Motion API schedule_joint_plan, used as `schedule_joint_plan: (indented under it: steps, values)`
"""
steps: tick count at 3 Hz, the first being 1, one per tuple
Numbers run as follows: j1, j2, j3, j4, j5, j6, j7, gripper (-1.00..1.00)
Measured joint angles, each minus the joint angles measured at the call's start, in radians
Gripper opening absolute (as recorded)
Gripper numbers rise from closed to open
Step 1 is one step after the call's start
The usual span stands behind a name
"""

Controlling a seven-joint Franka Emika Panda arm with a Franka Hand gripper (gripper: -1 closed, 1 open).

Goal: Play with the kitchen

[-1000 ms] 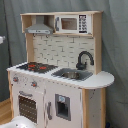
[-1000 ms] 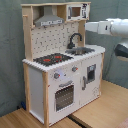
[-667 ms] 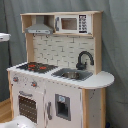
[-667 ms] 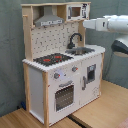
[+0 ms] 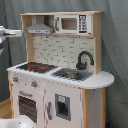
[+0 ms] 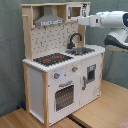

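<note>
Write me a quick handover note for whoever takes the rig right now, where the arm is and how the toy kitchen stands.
Hand: up at the kitchen's top shelf by the range hood; holding nothing that shows, finger state unclear.
Kitchen: upright on the wooden tabletop, oven door and cupboard door closed, hob bare, faucet over the sink.
Done: nothing visibly changed on it.
Left: any actual play with microwave, knobs or doors.

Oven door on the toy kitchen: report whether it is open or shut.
Shut. The oven door sits flush with the kitchen front in both exterior views, handle across its top, no gap showing.
</note>
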Motion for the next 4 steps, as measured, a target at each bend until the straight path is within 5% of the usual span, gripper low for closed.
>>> schedule_joint_plan:
  steps: [4]
  values:
    - [-0.168,0.217,-0.001,0.032,0.000,0.283,-0.122,1.00]
